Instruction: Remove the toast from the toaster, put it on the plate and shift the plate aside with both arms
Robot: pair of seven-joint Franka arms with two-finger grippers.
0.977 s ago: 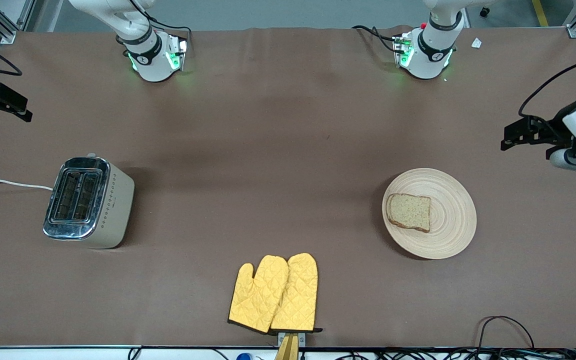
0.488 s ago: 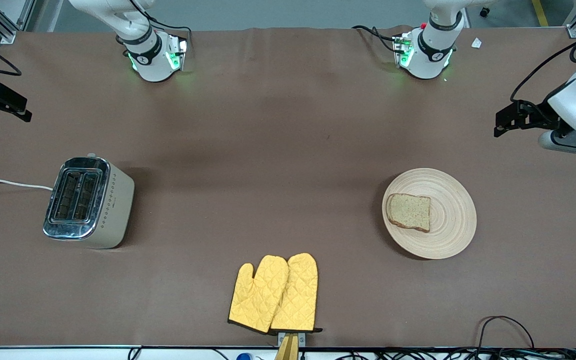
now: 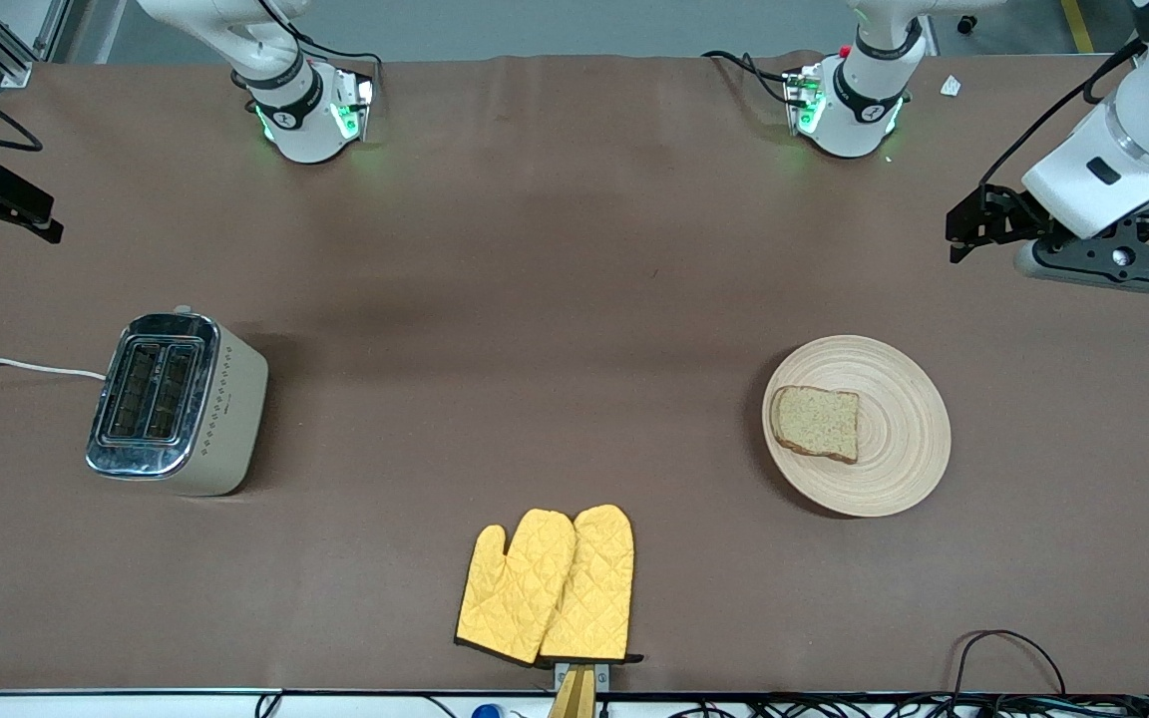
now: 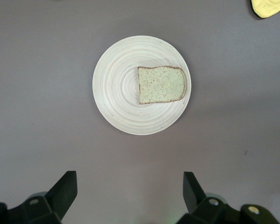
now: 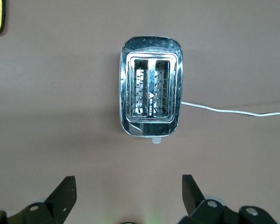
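Observation:
The toast (image 3: 816, 423) lies flat on the round wooden plate (image 3: 899, 429) toward the left arm's end of the table. The left wrist view shows the toast (image 4: 161, 85) on the plate (image 4: 114, 93) from above. My left gripper (image 3: 965, 231) is open and empty, up in the air over bare tablecloth beside the plate; its own view shows it wide open (image 4: 129, 186). My right gripper (image 3: 36, 224) waits at the right arm's end of the table, open and empty (image 5: 128, 189), over cloth beside the toaster.
A chrome toaster (image 3: 176, 401) with two empty slots (image 5: 151, 86) stands toward the right arm's end, its white cord (image 3: 16, 365) running off the table. A pair of yellow oven mitts (image 3: 550, 586) lies at the table's front edge.
My left arm has swung up, carrying its gripper toward the robots' bases and a little toward the table's middle. The plate, toast and right arm have not moved.

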